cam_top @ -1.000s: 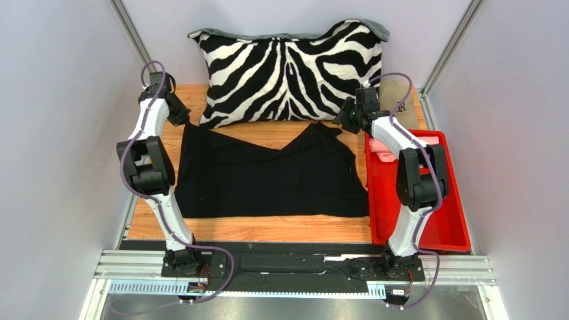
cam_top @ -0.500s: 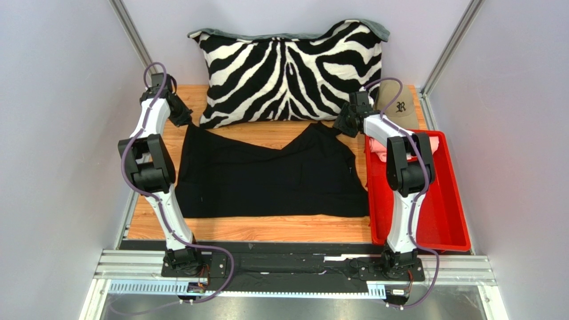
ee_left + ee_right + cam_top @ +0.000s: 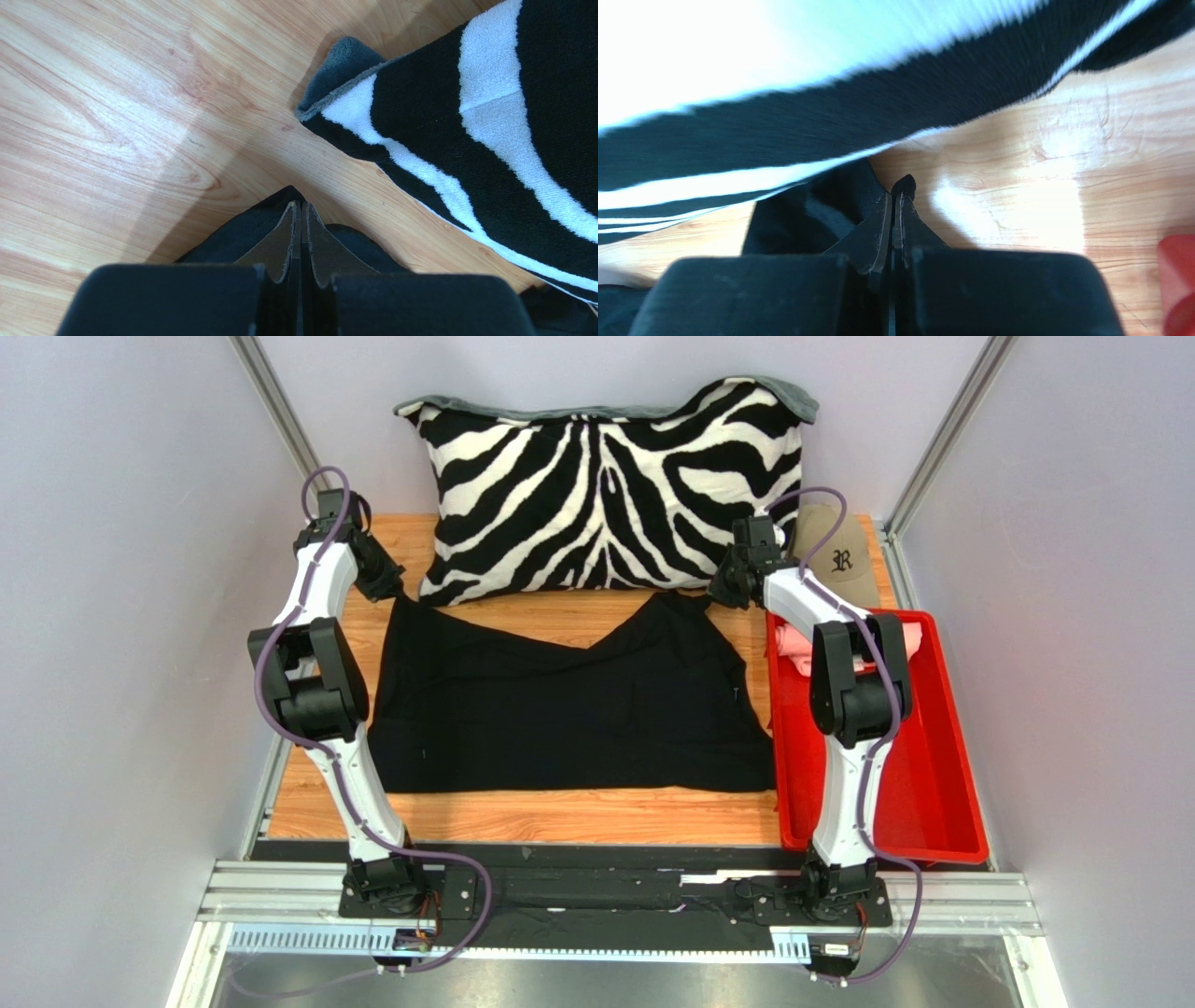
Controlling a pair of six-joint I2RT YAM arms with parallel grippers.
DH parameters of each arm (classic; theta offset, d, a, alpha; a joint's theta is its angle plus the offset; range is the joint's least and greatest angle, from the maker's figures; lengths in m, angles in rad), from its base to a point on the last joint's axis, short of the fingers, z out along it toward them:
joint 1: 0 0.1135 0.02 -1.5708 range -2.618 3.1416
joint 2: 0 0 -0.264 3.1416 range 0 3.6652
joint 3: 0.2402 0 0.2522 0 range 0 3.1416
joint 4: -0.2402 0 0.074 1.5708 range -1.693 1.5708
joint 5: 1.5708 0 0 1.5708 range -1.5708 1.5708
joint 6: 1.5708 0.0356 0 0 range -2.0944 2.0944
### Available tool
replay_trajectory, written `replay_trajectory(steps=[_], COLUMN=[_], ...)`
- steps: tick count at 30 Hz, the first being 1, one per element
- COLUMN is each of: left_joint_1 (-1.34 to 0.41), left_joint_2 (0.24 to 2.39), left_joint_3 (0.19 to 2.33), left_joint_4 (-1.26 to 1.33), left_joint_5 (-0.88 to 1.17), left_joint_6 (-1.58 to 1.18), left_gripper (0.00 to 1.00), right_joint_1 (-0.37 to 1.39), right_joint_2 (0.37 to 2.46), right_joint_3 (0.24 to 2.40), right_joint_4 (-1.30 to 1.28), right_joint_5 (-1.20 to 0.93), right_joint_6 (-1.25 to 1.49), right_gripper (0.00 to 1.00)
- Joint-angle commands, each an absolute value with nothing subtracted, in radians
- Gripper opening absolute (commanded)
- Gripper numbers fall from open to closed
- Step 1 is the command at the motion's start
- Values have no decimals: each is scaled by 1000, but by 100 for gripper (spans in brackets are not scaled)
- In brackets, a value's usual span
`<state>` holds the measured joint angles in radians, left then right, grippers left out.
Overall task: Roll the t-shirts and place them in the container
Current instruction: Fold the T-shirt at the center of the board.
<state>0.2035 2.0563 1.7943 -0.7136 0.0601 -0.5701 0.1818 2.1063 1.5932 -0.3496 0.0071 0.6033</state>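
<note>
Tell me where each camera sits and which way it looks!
Top camera: above, behind the arms, looking down on the table; both arms show.
Left wrist: on the left arm, looking down past its shut left gripper at the zebra pillow.
Right wrist: on the right arm, looking down past its shut right gripper.
Shared: both wrist views show the black t-shirt and the pillow.

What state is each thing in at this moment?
black t-shirt, spread flat, not rolled
pink t-shirt, rolled up in the red bin
left gripper, shut on the black t-shirt's far left corner
right gripper, shut on its far right corner
zebra pillow, resting behind the black t-shirt
</note>
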Motion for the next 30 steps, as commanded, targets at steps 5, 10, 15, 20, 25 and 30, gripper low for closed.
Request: replay_trajectory(steps=[5,10,15,20,25,30], left_joint_1=[209,213,213,225,230,258], left_joint_2=[2034,2026,2023,2026,2026,2014], left_joint_3=[1822,1825,1830,1833,1835,1827], left_joint_4=[-695,-703,-701,-695,-681,-681], left_joint_5=[32,9,11,18,29,26], left_joint_6=[-564,-568,-571,-574,-574,-581], left_gripper=[0,0,0,0,0,0], right_joint_1=[178,178,176,178,178,178], right_joint_2=[1938,1887,1833,1780,1732,1707], right_joint_3=[1654,1652,1631,1559,1480,1411], right_joint_4=[-360,-364,-364,-313,-244,-210], right_joint_5=[89,129,175,172,92,152], right_joint_6=[514,465,407,347,293,256], right_gripper=[0,0,0,0,3,4])
